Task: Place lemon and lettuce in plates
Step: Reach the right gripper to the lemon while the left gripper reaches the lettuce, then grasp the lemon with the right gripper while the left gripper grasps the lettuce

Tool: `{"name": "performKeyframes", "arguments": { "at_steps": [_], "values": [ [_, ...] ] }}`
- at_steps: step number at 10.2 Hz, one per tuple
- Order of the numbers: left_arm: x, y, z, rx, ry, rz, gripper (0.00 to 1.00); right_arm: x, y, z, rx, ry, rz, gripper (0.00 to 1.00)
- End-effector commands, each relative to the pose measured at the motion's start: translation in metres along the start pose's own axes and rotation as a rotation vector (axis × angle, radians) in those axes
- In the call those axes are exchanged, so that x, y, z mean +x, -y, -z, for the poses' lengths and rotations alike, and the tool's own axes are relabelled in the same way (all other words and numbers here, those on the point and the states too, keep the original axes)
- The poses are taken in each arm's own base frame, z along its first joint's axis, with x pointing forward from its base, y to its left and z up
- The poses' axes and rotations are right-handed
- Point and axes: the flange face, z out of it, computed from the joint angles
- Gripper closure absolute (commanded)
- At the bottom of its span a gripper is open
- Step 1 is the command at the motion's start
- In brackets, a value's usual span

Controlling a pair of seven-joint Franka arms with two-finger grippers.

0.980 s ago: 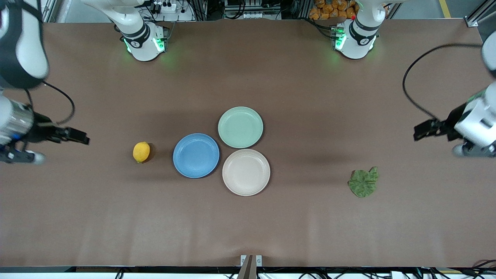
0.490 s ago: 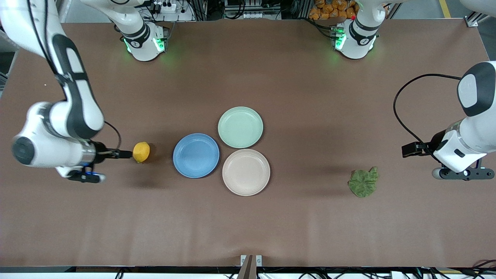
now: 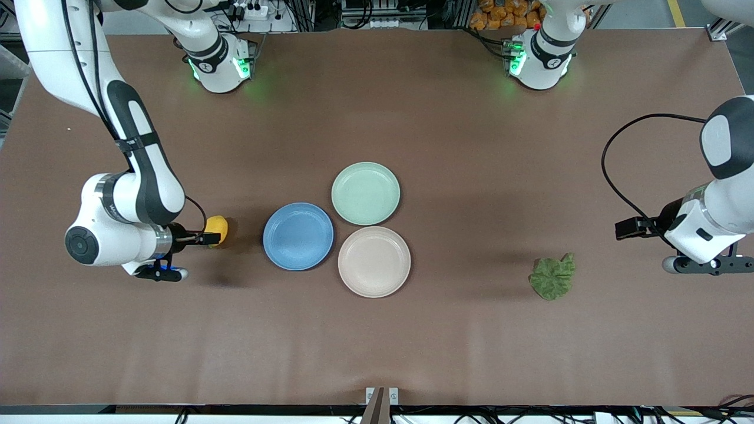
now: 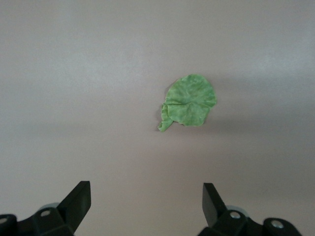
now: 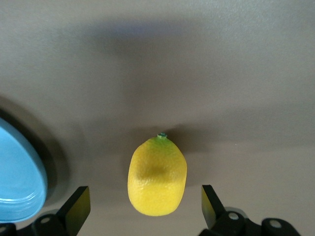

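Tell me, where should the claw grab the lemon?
Probably across the lemon's fat middle, coming from above. It lies on its side on the table, stem end pointing away from the right claw, whose open fingers are still above it.

Right gripper (image 3: 213, 238) has swung in from the table edge and now sits open right over the small oval yellow lemon (image 3: 217, 226). Left gripper (image 3: 625, 228), also open, has crept in toward the crinkled dark green lettuce leaf (image 3: 552, 277), not over it yet.

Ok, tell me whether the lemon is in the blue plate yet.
No, the lemon lies on the table beside the blue plate, with the right gripper over it.
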Motion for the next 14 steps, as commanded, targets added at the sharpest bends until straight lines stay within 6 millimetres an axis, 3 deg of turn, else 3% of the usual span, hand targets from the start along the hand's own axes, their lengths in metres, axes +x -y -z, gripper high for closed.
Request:
{"name": "performKeyframes", "arguments": {
  "at_steps": [1,2,6,9,10,11,14],
  "values": [
    [0.019,0.004,-0.044,-0.002,0.016,-0.019,0.0,0.005,0.004,-0.016,0.015,0.007,0.004,0.0],
    [0.026,0.012,-0.069,-0.006,0.018,-0.007,0.0,0.007,-0.003,-0.025,0.016,0.018,-0.006,0.0],
    [0.039,0.014,-0.156,-0.031,0.106,0.003,0.0,0.009,-0.008,-0.039,0.017,0.028,-0.017,0.0],
    [0.045,0.0,-0.197,-0.083,0.096,0.011,0.0,0.007,-0.005,-0.053,0.057,0.043,-0.038,0.0],
    [0.048,-0.008,-0.205,-0.101,0.082,0.014,0.0,0.007,-0.006,-0.054,0.057,0.044,-0.038,0.15],
    [0.051,-0.015,-0.214,-0.103,0.065,0.008,0.0,0.007,-0.006,-0.053,0.056,0.044,-0.035,0.21],
    [0.054,-0.026,-0.246,-0.106,0.056,-0.001,0.0,0.004,0.002,-0.05,0.052,0.047,-0.023,0.56]
  ]
}}
